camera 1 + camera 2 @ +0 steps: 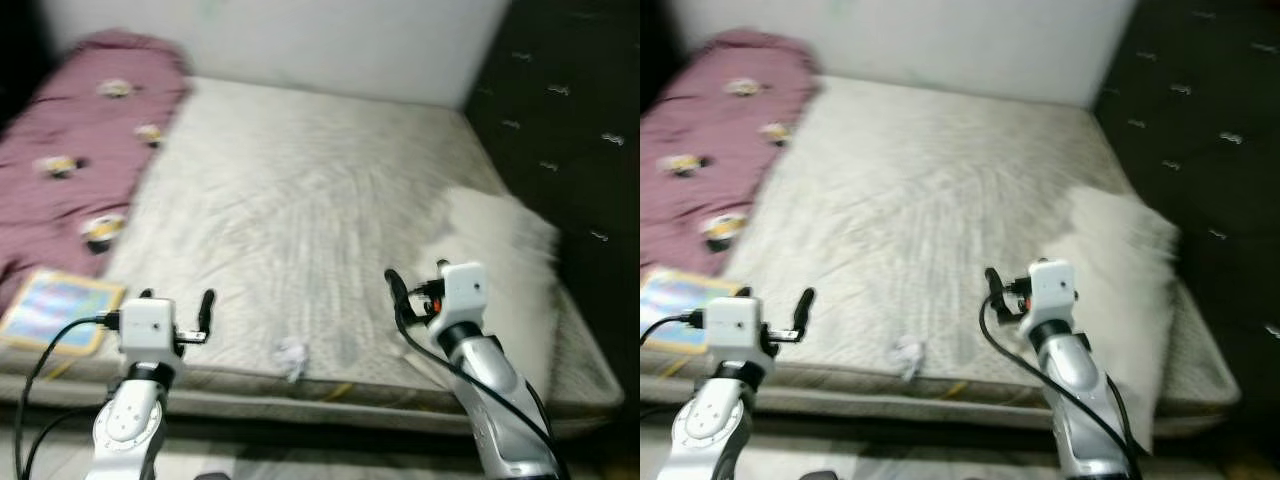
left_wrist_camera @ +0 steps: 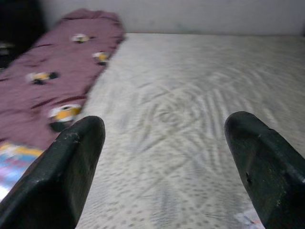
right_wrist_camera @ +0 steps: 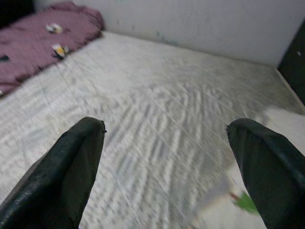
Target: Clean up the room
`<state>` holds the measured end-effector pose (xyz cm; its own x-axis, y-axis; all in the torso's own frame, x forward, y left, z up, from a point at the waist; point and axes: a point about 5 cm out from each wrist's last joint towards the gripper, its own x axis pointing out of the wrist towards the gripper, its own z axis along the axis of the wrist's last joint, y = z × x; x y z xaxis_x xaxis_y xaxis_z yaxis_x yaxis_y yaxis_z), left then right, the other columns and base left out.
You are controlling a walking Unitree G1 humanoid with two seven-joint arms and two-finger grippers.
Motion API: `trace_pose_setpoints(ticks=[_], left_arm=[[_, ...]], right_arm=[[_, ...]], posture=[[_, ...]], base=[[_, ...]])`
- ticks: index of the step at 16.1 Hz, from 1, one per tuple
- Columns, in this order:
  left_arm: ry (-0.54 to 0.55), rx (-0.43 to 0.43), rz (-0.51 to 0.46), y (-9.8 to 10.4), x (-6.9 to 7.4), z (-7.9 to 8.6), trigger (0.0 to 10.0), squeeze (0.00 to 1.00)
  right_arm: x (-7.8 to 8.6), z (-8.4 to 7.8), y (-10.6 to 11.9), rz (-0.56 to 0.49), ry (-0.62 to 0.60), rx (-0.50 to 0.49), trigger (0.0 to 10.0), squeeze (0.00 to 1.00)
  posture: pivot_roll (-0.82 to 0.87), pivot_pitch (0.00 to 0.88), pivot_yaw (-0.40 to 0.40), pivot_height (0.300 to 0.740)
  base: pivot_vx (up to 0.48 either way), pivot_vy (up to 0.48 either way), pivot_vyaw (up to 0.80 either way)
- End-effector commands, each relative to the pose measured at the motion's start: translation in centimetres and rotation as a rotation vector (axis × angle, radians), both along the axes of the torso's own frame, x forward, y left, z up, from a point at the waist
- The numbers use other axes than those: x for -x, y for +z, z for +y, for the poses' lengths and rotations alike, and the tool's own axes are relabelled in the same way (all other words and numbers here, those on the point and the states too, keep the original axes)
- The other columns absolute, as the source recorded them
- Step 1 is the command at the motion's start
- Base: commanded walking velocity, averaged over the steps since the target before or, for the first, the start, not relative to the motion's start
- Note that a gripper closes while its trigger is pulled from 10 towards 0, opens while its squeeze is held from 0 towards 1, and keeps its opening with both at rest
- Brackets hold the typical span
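A crumpled white paper [image 1: 292, 357] lies near the front edge of the grey-white mattress [image 1: 300, 170]. A colourful book [image 1: 55, 310] rests at the front left corner, partly on a maroon blanket [image 1: 80, 150] with yellow cartoon figures. A white pillow [image 1: 505, 270] lies along the right side, with a small green scrap [image 3: 245, 202] on it. My left gripper [image 1: 177, 300] hovers open over the front edge, left of the paper. My right gripper [image 1: 415, 278] is open too, raised over the front right beside the pillow. Both hold nothing.
A dark tufted headboard [image 1: 570, 120] runs along the bed's right side. A white wall [image 1: 330, 40] stands behind the bed. The picture is blurred.
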<state>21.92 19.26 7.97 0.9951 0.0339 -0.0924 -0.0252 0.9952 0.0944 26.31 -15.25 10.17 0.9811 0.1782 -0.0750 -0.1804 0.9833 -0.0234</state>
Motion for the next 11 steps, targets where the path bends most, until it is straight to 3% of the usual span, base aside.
trace_pose_setpoints(ticks=[1, 6, 8, 10, 11], left_arm=[[-0.009, 0.022, -0.018, 0.64, -0.2, -0.46, 10.0, 0.0], [-0.021, 0.029, 0.039, -0.04, -0.38, -0.44, 10.0, 0.0], [-0.029, 0.076, 0.058, -0.28, -0.56, -0.4, 10.0, 0.0], [-0.06, 0.205, 0.079, -0.31, -0.77, -0.57, 10.0, 0.0], [-0.035, 0.209, 0.078, -0.22, -0.98, -0.17, 10.0, 0.0]], right_arm=[[0.11, -1.06, 0.25, 0.005, -0.05, 0.013, 10.0, 0.0], [0.33, -1.49, -0.06, 0.029, -0.075, 0.003, 10.0, 0.0], [0.29, -1.4, -0.09, 0.033, -0.073, -0.005, 10.0, 0.0], [0.24, -1.35, -0.02, 0.036, -0.068, -0.013, 10.0, 0.0], [0.25, -1.35, 0.0, 0.036, -0.065, -0.014, 10.0, 0.0]], posture=[[0.0, 0.0, -0.099, 0.74], [0.0, 0.0, -0.103, 0.74], [0.0, 0.0, -0.107, 0.74], [0.0, 0.0, -0.108, 0.727], [0.0, 0.0, -0.108, 0.718]], base=[[0.0, 0.0, 0.0], [0.0, 0.0, 0.0], [0.0, 0.0, 0.0], [0.0, 0.0, 0.0], [0.0, 0.0, 0.0]])
